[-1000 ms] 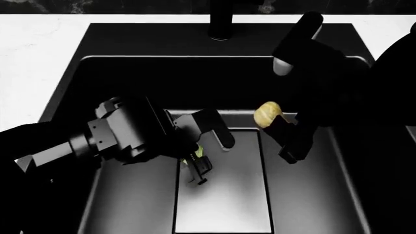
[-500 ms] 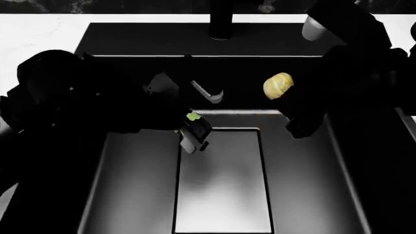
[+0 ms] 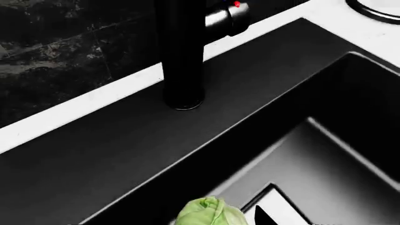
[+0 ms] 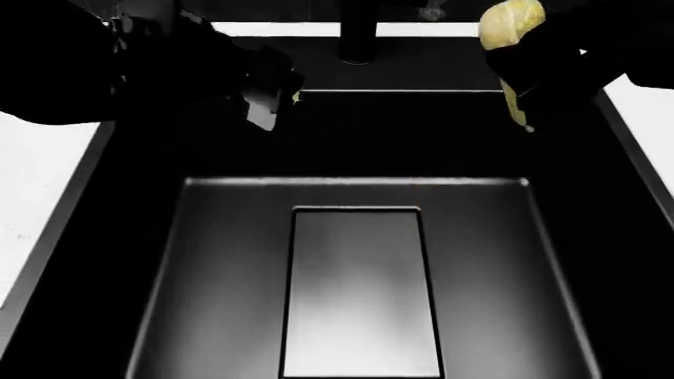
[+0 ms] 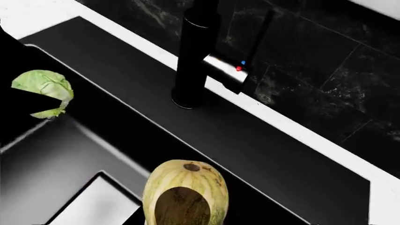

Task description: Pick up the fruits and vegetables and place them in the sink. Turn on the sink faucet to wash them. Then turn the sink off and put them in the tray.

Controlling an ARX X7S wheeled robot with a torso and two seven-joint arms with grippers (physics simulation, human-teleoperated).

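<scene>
The faucet (image 4: 357,35) is set behind the sink (image 4: 356,189), at its middle. The cabbage (image 5: 44,89) is held above the sink's left rear, apparently; the squash (image 4: 509,28) is held above its right rear.

Both arms are now lifted up out of the sink (image 4: 158,260). The left gripper (image 4: 276,96) has carried the cabbage (image 3: 211,214) up near the back edge. The right gripper (image 4: 518,59) has raised the squash (image 4: 510,22) up high, close to the faucet (image 4: 357,35).
</scene>
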